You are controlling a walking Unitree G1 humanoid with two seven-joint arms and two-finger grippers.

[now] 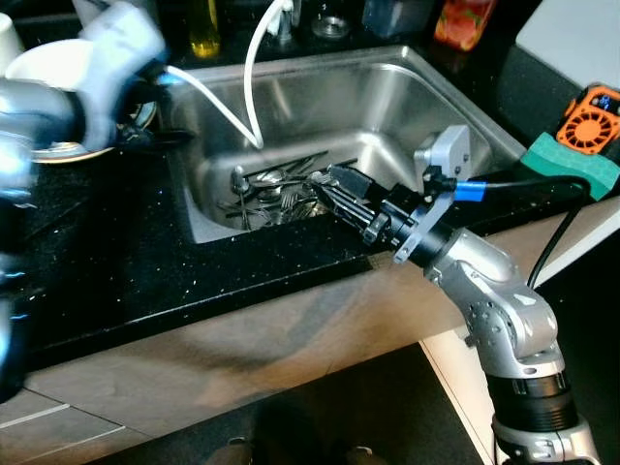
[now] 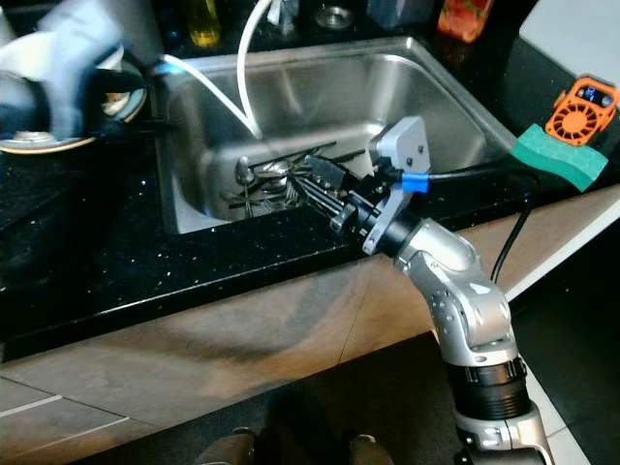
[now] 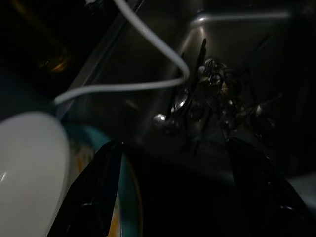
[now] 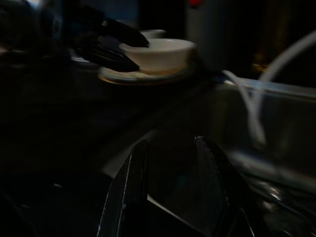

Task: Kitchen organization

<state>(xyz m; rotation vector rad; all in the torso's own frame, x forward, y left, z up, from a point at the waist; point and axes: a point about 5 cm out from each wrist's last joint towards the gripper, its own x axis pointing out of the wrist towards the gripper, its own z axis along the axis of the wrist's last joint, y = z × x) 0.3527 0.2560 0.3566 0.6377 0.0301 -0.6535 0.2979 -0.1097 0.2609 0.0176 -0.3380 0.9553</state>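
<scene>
A pile of metal cutlery [image 1: 276, 189] lies at the bottom of the steel sink [image 1: 387, 97]. My right gripper [image 1: 327, 184] reaches over the sink's front edge with its tips well above the pile. Its fingers [image 4: 129, 197] stand a little apart with nothing between them. My left gripper [image 1: 155, 114], blurred, hovers over the counter left of the sink. It is open beside a white bowl [image 1: 48, 63] on a teal-rimmed plate [image 1: 73, 152]. In the left wrist view its fingers [image 3: 98, 187] are spread wide, bowl [image 3: 29, 173] to one side, cutlery [image 3: 212, 98] beyond.
A white hose [image 1: 254, 77] loops down into the sink. A black counter [image 1: 145, 262] surrounds it. A green sponge [image 1: 572, 163] and an orange device [image 1: 593, 116] lie to the right. A yellow bottle [image 1: 204, 29] and jars stand behind the sink.
</scene>
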